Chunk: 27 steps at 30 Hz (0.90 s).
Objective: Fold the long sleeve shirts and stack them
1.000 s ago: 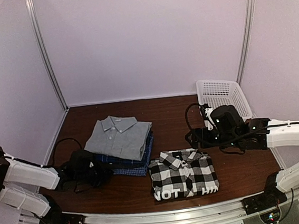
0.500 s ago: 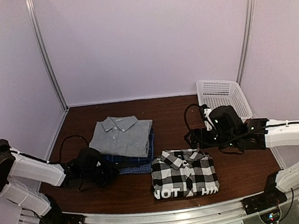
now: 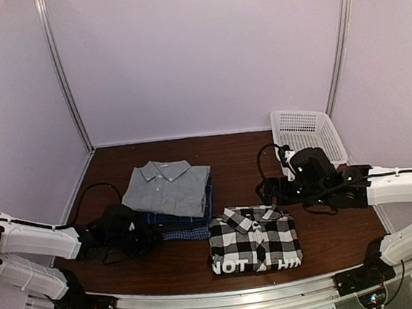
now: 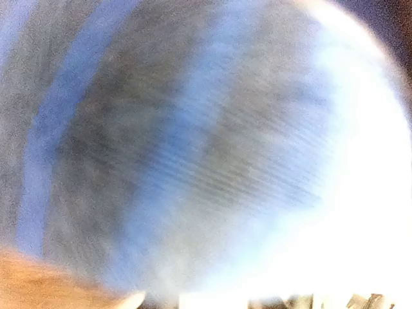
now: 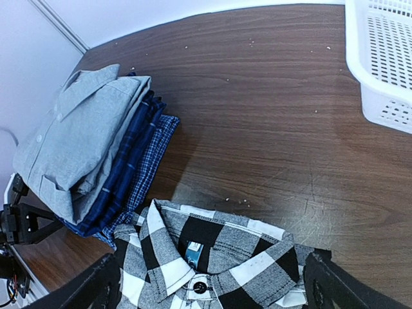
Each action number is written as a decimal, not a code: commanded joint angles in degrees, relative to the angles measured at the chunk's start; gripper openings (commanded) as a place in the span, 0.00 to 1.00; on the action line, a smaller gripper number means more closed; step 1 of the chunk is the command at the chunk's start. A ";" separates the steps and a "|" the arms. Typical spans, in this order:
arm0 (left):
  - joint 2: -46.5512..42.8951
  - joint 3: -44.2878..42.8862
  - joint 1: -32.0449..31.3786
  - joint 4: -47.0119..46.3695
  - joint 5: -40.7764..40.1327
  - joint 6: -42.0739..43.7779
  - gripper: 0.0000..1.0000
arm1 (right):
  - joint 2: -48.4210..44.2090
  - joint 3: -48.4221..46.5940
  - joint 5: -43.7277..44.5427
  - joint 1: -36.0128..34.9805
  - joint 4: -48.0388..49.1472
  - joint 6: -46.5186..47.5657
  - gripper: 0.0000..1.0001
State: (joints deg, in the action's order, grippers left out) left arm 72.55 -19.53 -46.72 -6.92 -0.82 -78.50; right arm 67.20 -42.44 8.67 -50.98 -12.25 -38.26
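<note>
Right now, holding the right claw (image 5: 212, 286) spread wide, with both fingers (image 5: 90, 286) showing at the lower corners of the right wrist view and nothing gripped between them. Hovering just above the collar of the folded black-and-white check shirt (image 5: 212, 251), which is lying directly under and between those fingers on the brown wooden table (image 5: 257, 109). Looking out past this claw toward a stack of three folded shirts, right next to the check shirt on the left-arm side: grey shirt (image 5: 77, 141) on top with its collar facing away, dark blue plaid shirt (image 5: 132, 164) in the middle, blue-checked shirt (image 5: 154, 158) at the bottom. Passing the white plastic lattice basket (image 5: 386, 58) on the far right, behind this claw's wrist.

Reaching the left claw (image 3: 144, 235) in low at the near left corner of that stack, just beside the blue-checked shirt. Not telling whether this claw is wide or narrow, nor whether it is touching cloth, since the left wrist view is giving only a blur of blue and grey stripes.
</note>
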 commanded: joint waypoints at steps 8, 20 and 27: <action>-10.04 -6.55 -5.39 9.56 0.79 13.23 0.58 | -6.05 5.27 0.47 1.66 -1.81 -3.36 0.96; 9.54 -21.51 -15.94 5.95 2.51 17.76 0.61 | -14.30 11.95 -1.24 2.07 -10.51 -8.33 0.90; 6.32 -20.22 -17.35 5.89 -0.53 16.52 0.60 | -16.72 14.80 -2.09 2.08 -11.27 -9.59 0.89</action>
State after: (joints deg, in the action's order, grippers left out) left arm 82.37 -40.14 -63.94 1.19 0.58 -62.57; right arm 51.44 -28.88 7.20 -49.12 -21.91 -46.50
